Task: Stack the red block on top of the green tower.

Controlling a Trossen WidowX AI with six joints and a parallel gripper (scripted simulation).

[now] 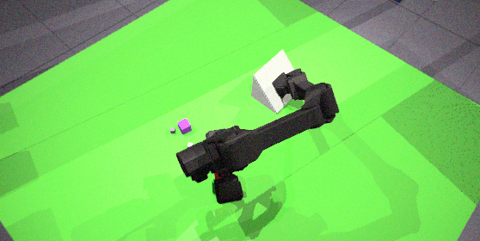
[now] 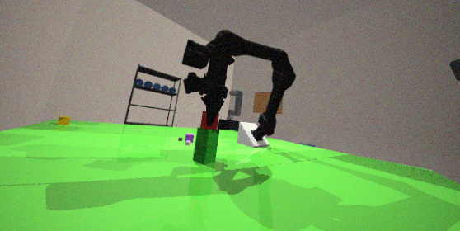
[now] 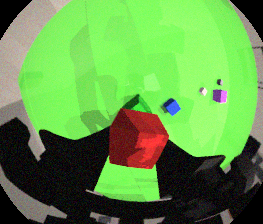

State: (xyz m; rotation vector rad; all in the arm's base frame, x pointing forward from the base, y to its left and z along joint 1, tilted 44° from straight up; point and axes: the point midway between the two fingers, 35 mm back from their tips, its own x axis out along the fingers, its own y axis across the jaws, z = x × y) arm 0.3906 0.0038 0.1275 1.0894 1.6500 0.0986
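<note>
End effector (image 2: pixel 213 114) clamped on the red block (image 2: pixel 209 120) — block held directly above the green tower (image 2: pixel 206 146), at or just over its top face; contact cannot be judged. Beyond the end effector on the green tabletop (image 2: pixel 103 186) — a purple cube (image 1: pixel 184 126) and a white wedge (image 1: pixel 273 82).

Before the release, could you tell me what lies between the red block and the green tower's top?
Nothing shows between the red block and the green tower in the exterior view; whether they touch is unclear.
</note>
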